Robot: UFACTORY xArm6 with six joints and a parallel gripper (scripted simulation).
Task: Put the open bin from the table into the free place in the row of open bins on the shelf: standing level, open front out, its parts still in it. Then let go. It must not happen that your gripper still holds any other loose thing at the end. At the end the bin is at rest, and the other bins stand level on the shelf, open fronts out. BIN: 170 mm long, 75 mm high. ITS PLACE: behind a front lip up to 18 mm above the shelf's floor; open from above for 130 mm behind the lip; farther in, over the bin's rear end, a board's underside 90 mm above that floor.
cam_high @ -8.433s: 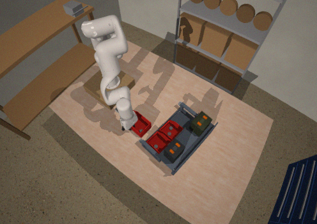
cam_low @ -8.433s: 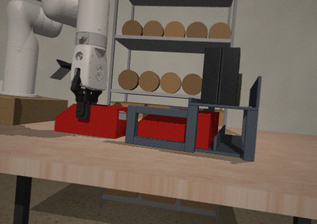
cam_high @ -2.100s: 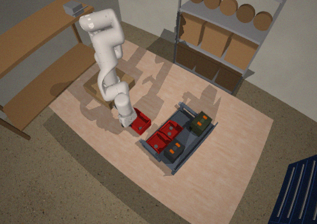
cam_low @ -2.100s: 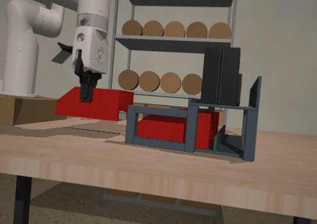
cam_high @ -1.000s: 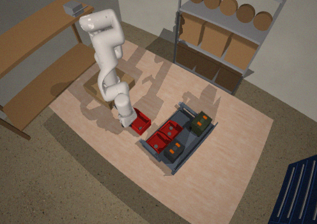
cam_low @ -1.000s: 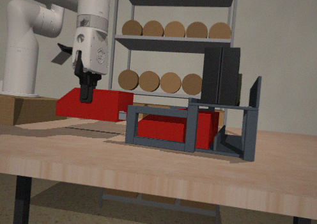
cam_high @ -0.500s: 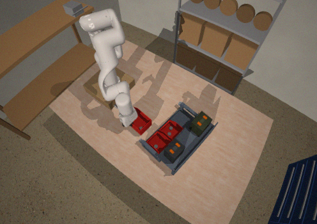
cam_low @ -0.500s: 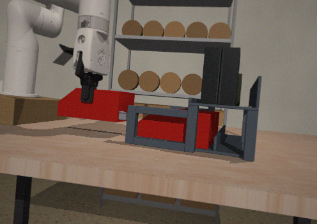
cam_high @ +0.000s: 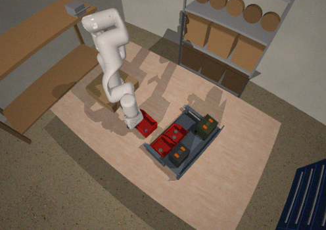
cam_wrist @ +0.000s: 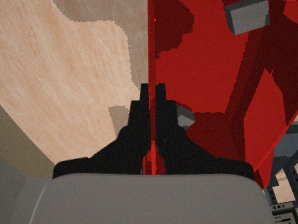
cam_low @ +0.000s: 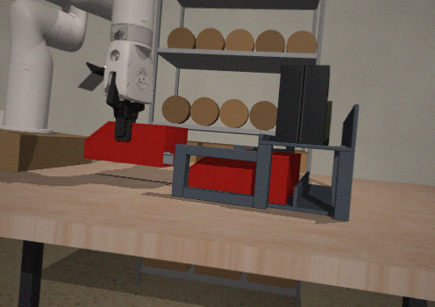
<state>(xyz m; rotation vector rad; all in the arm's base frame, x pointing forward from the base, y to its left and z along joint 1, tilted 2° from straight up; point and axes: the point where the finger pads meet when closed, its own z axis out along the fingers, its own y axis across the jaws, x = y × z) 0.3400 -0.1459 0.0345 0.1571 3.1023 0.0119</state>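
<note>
Red open bin (cam_low: 136,144), grey parts inside, hangs level with its wall pinched by the hand (cam_low: 124,132).

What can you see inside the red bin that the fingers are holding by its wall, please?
Inside the red bin, a grey block lies near the far end, and a smaller grey part sits beside the fingers. The fingers cover the floor beneath them.

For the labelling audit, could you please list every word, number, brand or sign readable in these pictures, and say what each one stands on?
No readable text in any view.
White gripper housing: a faint hexagonal emblem, too blurred to read.
White arm link: small grey marks, illegible.
Red open bin, grey shelf frame, dark bins with orange patches: no lettering.
Black gripper, shut on the red bin's wall: unmarked.
</note>
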